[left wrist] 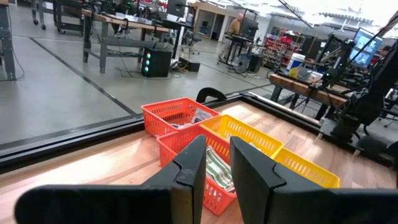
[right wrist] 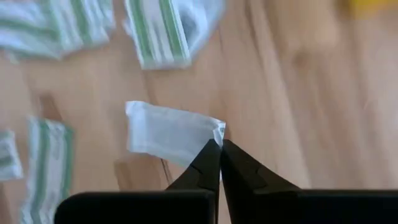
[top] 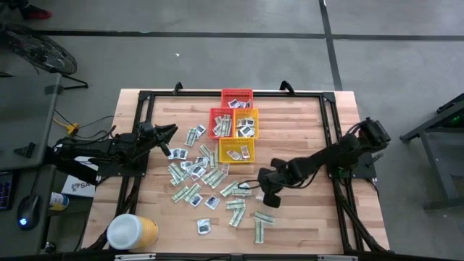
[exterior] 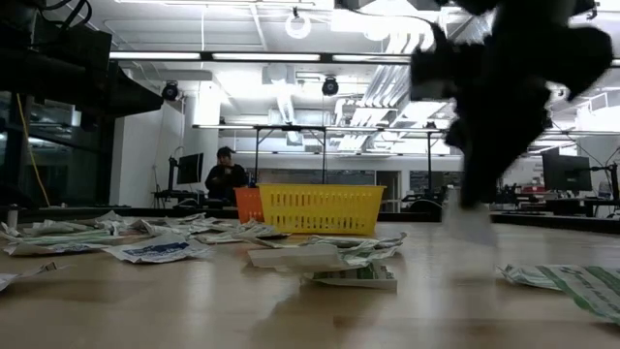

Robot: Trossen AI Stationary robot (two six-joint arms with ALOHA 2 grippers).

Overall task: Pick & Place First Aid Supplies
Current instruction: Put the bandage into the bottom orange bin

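First aid supplies (top: 205, 176), green-and-white strips and white squares, lie scattered flat over the middle of the wooden table. My right gripper (right wrist: 220, 143) is right of that scatter, pointing steeply down, shut on one white packet (right wrist: 168, 132). The low view shows that packet (exterior: 472, 224) hanging under the blurred gripper (exterior: 494, 107). At the table's left side my left gripper (left wrist: 217, 163) stays level, facing the baskets, with a narrow gap between its fingers and nothing in it. My right gripper pinches the white packet by one corner (right wrist: 216, 132) between its two fingertips. The fingers come from above, slanting down. The packet sticks out sideways from the tips and is lifted clear, its shadow (right wrist: 138, 175) lying on the wood below.
Four small baskets cluster at the far middle: red (top: 237, 97), red-orange (top: 220, 123), orange (top: 246, 123) and yellow (top: 237, 150), each with packets inside. A yellow tub with a white lid (top: 131, 232) lies at the near left corner. A black frame (top: 328, 130) rims the table.
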